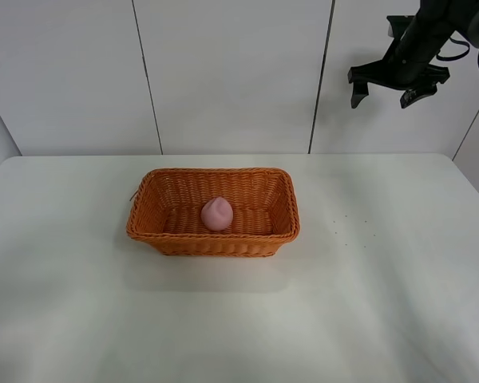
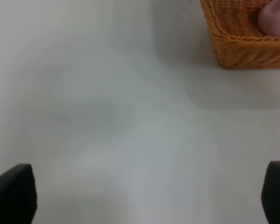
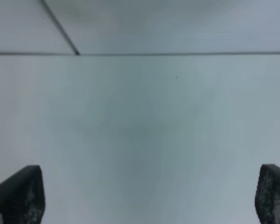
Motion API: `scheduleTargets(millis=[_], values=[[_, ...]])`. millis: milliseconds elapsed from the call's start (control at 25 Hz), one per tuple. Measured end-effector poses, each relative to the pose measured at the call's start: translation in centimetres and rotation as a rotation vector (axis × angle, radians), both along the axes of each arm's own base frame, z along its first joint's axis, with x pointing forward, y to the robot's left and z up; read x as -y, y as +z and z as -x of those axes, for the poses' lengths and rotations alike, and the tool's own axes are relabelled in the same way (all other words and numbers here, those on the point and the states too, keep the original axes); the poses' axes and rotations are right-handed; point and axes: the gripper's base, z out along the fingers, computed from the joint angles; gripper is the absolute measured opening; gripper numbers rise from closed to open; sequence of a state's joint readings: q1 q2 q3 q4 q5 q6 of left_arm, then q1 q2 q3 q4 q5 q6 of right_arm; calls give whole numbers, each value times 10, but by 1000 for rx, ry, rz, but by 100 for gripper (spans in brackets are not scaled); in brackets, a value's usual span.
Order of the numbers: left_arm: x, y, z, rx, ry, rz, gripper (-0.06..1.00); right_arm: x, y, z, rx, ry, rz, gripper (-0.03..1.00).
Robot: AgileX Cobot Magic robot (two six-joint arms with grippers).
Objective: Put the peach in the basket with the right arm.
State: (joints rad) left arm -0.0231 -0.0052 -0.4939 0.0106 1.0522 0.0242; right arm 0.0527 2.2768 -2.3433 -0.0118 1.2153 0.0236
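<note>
Pink peach (image 1: 216,214) in basket (image 1: 214,247), right gripper (image 1: 381,100) high

Soft, even light from above washes the white counter (image 1: 399,303) bright, the basket (image 1: 214,239) casts only a faint, diffuse shadow on its near side, and both wrist views look hazy and unfocused.

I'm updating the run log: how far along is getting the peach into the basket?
Done: the peach lies inside the basket, on its floor. In hand: nothing; the right gripper hangs open and empty, high by the wall and well clear of the basket. Remaining: the placing itself looks finished, as far as these views show.
</note>
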Motion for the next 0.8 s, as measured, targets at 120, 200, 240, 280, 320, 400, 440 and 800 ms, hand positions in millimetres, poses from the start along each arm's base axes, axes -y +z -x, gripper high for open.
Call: scheduleTargets(millis=[120,200,240,280,320,400,440,800], values=[[0,0,0,0,0,0,99,1,-1,10,-36,-1,8,70],[0,0,0,0,0,0,99,2,4,21,-55,0,14,70],[0,0,0,0,0,0,99,2,7,29,-67,0,14,70],[0,0,0,0,0,0,99,3,9,37,-81,1,17,70],[0,0,0,0,0,0,99,3,15,47,-84,1,17,70],[0,0,0,0,0,0,99,5,15,68,-128,2,20,70],[0,0,0,0,0,0,99,5,20,80,-137,2,20,70],[0,0,0,0,0,0,99,13,5,225,-318,3,29,70]])
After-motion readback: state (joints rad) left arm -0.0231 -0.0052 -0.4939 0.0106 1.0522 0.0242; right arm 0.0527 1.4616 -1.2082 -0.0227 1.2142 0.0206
